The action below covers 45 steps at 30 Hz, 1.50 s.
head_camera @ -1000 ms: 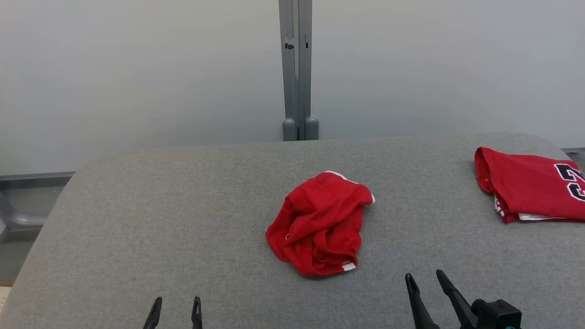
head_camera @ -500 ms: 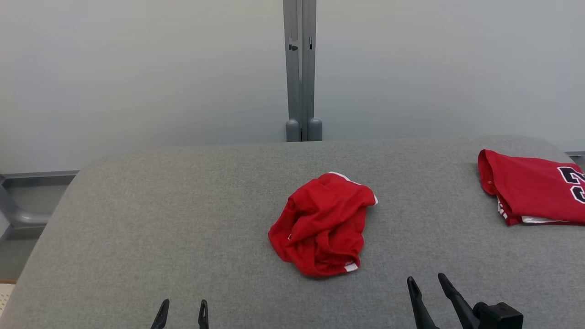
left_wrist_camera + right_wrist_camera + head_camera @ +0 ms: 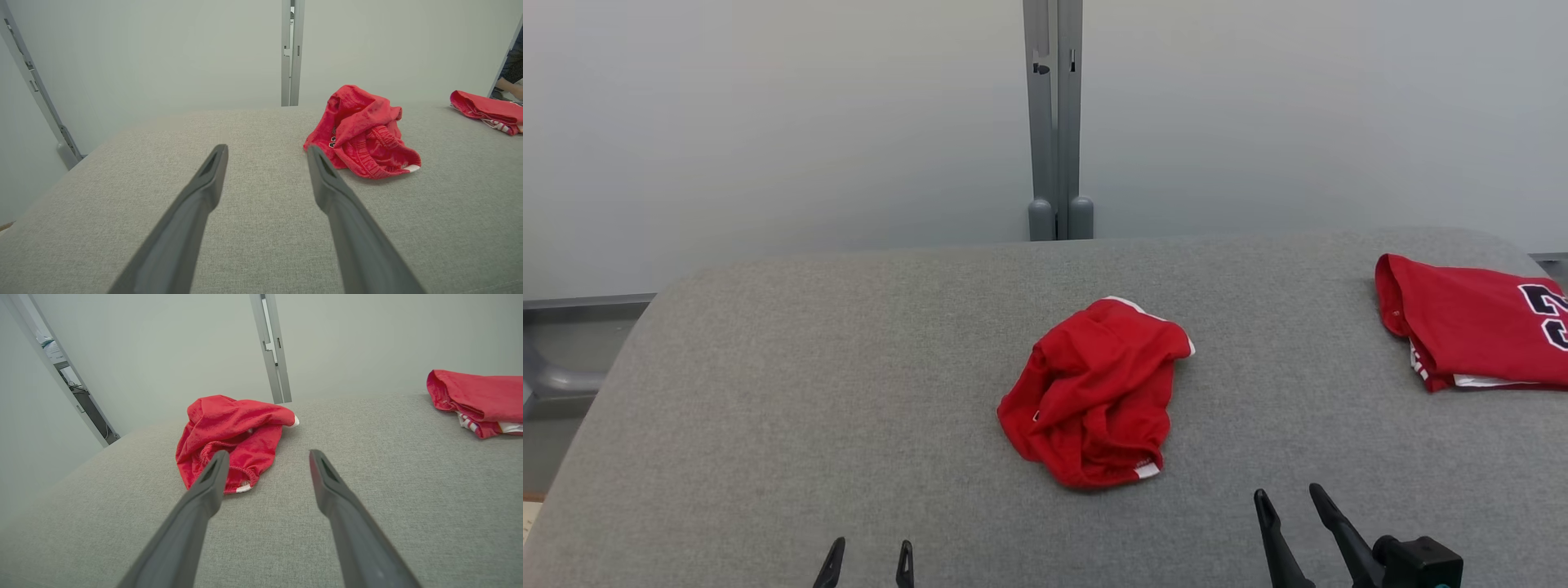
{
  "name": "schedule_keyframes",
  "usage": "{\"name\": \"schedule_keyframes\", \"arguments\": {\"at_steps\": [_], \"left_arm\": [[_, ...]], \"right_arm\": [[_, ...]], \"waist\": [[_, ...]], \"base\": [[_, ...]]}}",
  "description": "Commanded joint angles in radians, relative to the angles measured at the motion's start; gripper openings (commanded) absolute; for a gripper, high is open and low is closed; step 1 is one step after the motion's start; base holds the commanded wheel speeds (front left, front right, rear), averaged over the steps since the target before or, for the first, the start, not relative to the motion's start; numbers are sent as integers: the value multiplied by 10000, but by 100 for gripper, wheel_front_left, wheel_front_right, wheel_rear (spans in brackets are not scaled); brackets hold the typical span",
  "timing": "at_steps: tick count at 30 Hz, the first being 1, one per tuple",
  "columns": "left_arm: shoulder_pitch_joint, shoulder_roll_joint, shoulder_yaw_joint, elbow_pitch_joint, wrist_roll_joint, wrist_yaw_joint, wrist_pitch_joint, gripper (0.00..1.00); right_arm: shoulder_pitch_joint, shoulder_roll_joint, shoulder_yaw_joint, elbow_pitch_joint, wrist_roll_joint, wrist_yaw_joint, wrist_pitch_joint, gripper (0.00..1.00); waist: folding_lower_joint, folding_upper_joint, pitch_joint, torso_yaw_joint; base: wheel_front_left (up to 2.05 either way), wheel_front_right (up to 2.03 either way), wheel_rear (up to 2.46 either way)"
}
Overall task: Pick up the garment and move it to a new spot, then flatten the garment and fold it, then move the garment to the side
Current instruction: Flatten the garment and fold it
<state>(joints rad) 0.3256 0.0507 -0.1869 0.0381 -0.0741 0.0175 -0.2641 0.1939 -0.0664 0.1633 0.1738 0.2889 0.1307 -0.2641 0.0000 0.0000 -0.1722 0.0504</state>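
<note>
The garment (image 3: pixel 1094 392) is a crumpled red heap with white trim, lying in the middle of the grey table (image 3: pixel 809 392). It also lies ahead and to the right in the left wrist view (image 3: pixel 363 130) and ahead and to the left in the right wrist view (image 3: pixel 229 437). My left gripper (image 3: pixel 866 557) is open at the bottom edge, well short of it and to its left. My right gripper (image 3: pixel 1290 505) is open near the bottom right, short of the heap and empty. Both pairs of fingers (image 3: pixel 212 171) (image 3: pixel 322 473) hover over bare cloth, touching nothing.
A folded red jersey with dark numerals (image 3: pixel 1474 322) lies at the table's far right edge. A grey post (image 3: pixel 1054 122) stands behind the table against a pale wall. In the left wrist view a person's arm (image 3: pixel 510 79) shows at the far right.
The left gripper's fingertips have crept to the right along the bottom edge. The whole picture has shifted slightly, so the camera moved. The garment lies as before.
</note>
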Motion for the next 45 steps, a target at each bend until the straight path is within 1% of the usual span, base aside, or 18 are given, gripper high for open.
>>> {"name": "schedule_keyframes", "arguments": {"at_steps": [1,6,10,15,19,23,28,33,37,45], "left_arm": [[-234,0,-66,85,60,-50,2,100],[-558,3,-260,616,-76,-242,2,100],[-1103,3,-578,1262,142,-611,1,100],[-2167,7,-1417,1968,291,-973,1,100],[-3032,16,-2224,2855,-43,-1225,2,100],[-4091,13,-2871,3815,-116,-1394,2,100],[-5294,22,-3610,4898,-89,-1471,2,100],[-6442,88,-4510,5944,-429,-1482,1,100],[-7163,274,-4930,6710,-849,-1483,1,100],[-7943,353,-5181,8106,-1204,-1486,24,100]], "right_arm": [[-115,-48,-46,-35,52,1,0,100],[-247,-203,48,-135,28,1,0,100],[-434,-388,-65,-339,-14,1,0,100],[-653,-687,-143,-609,-27,1,0,100],[-848,-860,-196,-721,-38,1,0,100],[-1005,-908,-298,-835,-21,1,0,100],[-1228,-855,-377,-939,-1,1,0,100],[-1457,-693,-509,-1011,28,1,0,100],[-1635,-563,-551,-1052,30,1,0,100],[-1811,-448,-640,-1022,49,1,0,100]], "waist": [[0,0,75,-58],[0,0,314,-309],[0,0,641,-633],[0,0,1227,-1114],[0,0,1715,-1603],[0,0,2171,-2123],[0,0,2759,-2760],[0,0,3365,-3210],[0,0,3747,-3420],[0,0,4076,-3542]], "base": [[0,0,0],[0,0,0],[0,0,0],[0,0,0],[0,0,0],[0,0,0],[0,0,0],[0,0,0],[0,0,0],[0,0,0]]}}
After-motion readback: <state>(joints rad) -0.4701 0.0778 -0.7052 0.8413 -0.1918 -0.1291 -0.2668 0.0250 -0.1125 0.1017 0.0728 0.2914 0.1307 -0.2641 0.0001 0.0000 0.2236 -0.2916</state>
